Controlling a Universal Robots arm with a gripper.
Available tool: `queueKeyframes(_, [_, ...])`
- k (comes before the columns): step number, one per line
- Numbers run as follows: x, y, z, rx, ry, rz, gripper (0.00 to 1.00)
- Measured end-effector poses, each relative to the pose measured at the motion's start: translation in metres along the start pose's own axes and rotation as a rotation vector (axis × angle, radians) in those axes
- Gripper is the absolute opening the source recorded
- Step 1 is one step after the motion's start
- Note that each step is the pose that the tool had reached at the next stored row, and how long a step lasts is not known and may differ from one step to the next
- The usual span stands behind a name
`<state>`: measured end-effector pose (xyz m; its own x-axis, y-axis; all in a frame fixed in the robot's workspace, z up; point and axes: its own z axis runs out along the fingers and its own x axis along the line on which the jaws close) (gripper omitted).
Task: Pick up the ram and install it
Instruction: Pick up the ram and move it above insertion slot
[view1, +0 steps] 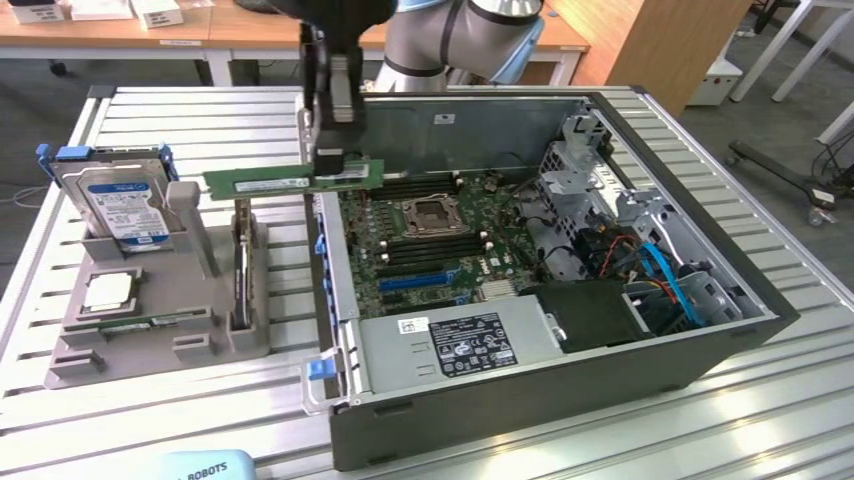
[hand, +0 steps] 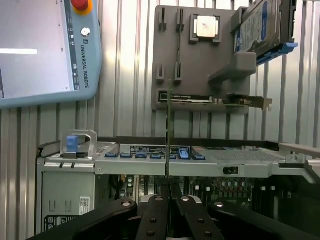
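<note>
Big dark metal computer tower (view1: 534, 420) lying open on its side, grey plastic parts holder (view1: 80, 365) just beside it. My gripper (view1: 336, 172) is clenched on the thin green ram stick (view1: 267, 181), which hangs level in the air over the tower's edge, next to the holder. I reckon it's light and stiff but fragile (bare chips, exposed contact edge), so pinching the flat faces toward one end feels right. In the wrist view it's edge-on, so the label, the notch and my exact pad contact are hard to make out
</note>
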<state>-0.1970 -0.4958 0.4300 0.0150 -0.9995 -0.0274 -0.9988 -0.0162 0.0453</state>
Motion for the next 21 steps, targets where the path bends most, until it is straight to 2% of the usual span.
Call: queueKeyframes(21, [0.001, -0.0659, -0.0030, -0.0002, 0.0003, -0.006, 0.11])
